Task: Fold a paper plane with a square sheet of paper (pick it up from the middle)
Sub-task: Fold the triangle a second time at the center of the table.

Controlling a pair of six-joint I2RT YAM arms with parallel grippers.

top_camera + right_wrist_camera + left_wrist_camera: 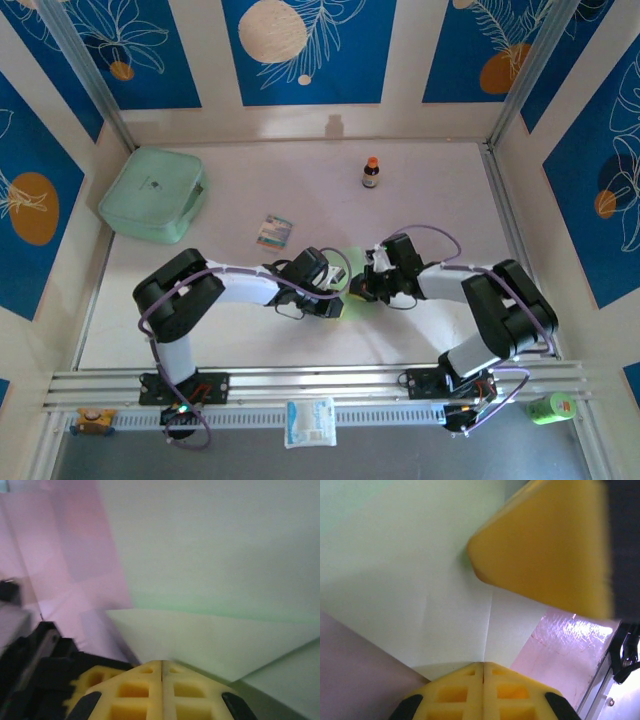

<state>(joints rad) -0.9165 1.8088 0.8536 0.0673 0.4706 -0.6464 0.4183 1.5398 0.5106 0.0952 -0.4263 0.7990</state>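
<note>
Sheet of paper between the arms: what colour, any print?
The sheet of paper is pale lime-green, plain, with no print. It shows best in the left wrist view.

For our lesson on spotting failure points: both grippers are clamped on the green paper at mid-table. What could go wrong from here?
1. The left gripper and right gripper are both shut on the square sheet of paper, close together; pulling apart could tear it or slip it free.
2. The right gripper's finger sits close to the left gripper, so they might collide.
3. A new fold may miss the faint crease.
</note>
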